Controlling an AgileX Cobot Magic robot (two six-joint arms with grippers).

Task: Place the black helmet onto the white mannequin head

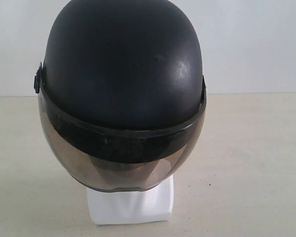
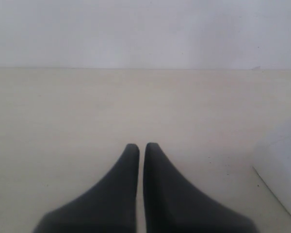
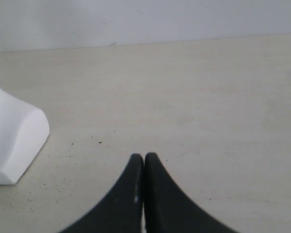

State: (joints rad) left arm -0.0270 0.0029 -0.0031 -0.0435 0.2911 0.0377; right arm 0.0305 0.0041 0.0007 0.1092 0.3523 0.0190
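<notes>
Black helmet (image 1: pixel 123 64) sits on white mannequin head (image 1: pixel 130 205); left claw (image 2: pixel 141 145) and right claw (image 3: pixel 144 156) both closed.

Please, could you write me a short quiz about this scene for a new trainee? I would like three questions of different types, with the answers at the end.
1. True or false: the black helmet sits on the white mannequin head.
2. Choose one. The left pincer and the right pincer are: A) shut and empty; B) shut on the helmet; C) wide open.
3. Fill in the word: in the exterior view, below the tinted visor, only the head's white neck ____ shows.
Key: 1 true; 2 A; 3 base.
</notes>
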